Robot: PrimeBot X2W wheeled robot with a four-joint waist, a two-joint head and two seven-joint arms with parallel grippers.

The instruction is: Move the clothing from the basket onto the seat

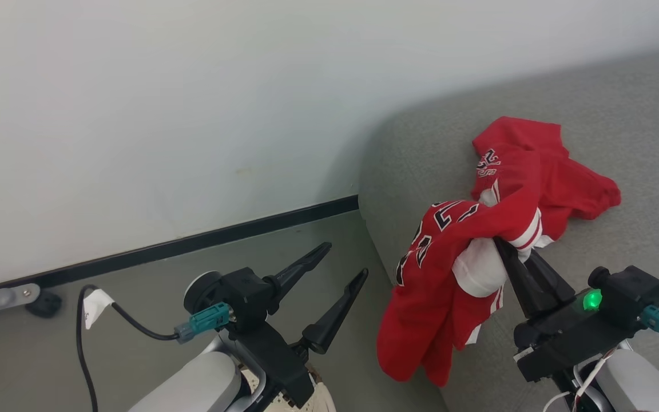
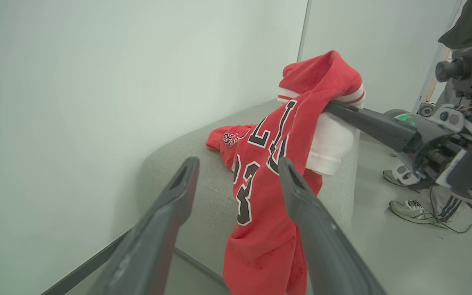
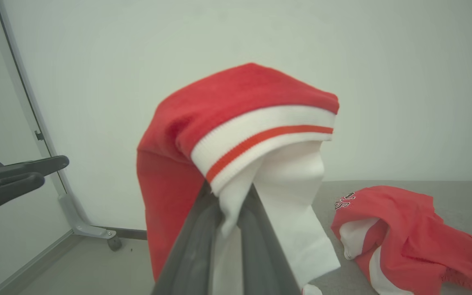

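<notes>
Nearest us, at the lower right of the head view, our right gripper [image 1: 505, 249] was pinched almost closed on the red jersey [image 1: 421, 286], its dark fingers clamped on a white panel just below the striped ribbed band. We judged the garment light, limp and soft, in no way fragile but apt to sag, trail and slide out of a thin pinch. The thick band and bunched folds seemed the surest place to take hold. From the fingers the cloth draped down and to the left, its lower part hanging over the rounded corner of the seat [image 1: 621, 114] toward the floor [image 1: 135, 297]. Our left gripper [image 1: 345, 258], at the lower centre, stood wide and empty, just left of that hanging hem and apart from it. Farther up the frame, beyond the right fingertips, more jersey cloth [image 1: 570, 177] lay crumpled on the cushion; we could not tell whether it and the cloth in our grip touched. Behind everything rose the pale wall [image 1: 192, 86].
</notes>
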